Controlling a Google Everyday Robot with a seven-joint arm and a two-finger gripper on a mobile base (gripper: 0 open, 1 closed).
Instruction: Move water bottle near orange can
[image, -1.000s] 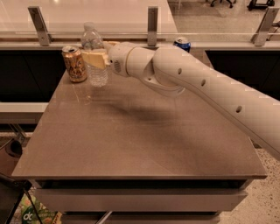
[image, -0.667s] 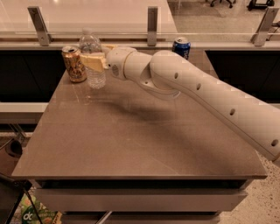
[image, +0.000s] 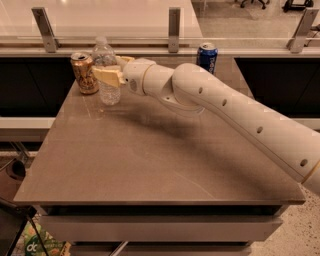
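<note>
The water bottle (image: 105, 57), clear ribbed plastic with a white cap, stands upright at the back left of the table. The orange can (image: 84, 73) is close beside it on the left. My gripper (image: 113, 74) reaches in from the right and is shut on the bottle's middle, with a tan finger (image: 107, 76) across its front. The bottle's base is at the table top or just above it; I cannot tell whether it touches the can.
A dark blue can (image: 207, 56) stands at the back of the brown table (image: 150, 160), behind my arm. A rail with metal posts (image: 174, 22) runs behind the table. The table's left edge is near the orange can.
The bottle has come down a little in my gripper, beside the orange can. My arm has lowered and now shows more of the blue can behind it.
</note>
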